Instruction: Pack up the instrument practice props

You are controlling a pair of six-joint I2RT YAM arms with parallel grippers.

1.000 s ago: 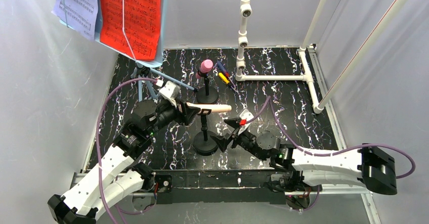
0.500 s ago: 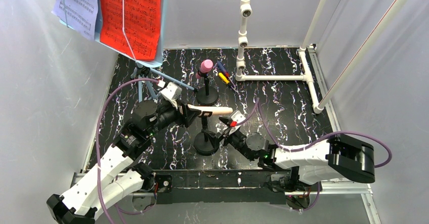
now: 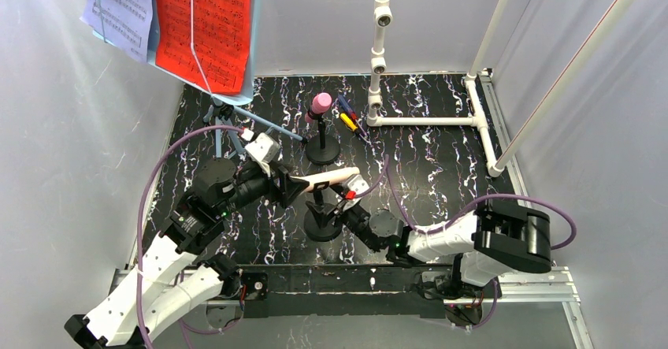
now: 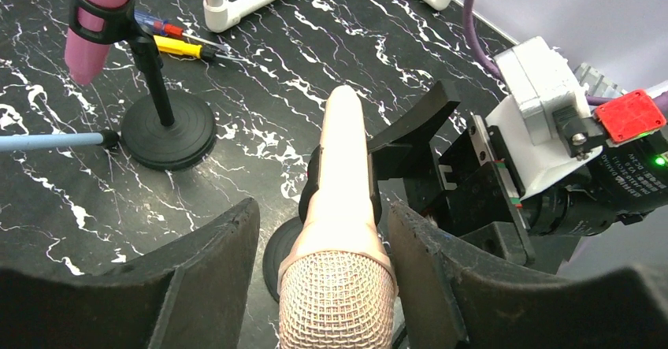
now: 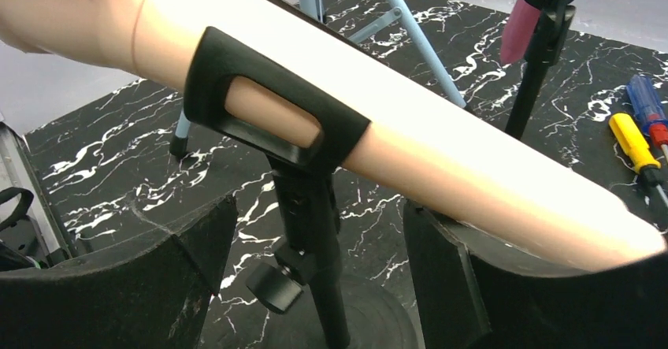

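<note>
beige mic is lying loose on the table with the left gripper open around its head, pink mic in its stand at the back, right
Not loose on the table: the right wrist view shows the beige mic held up in its black clip. The rest holds: left gripper open around its head, pink mic in its stand at the back.

No legible text; red page notation only.
</note>
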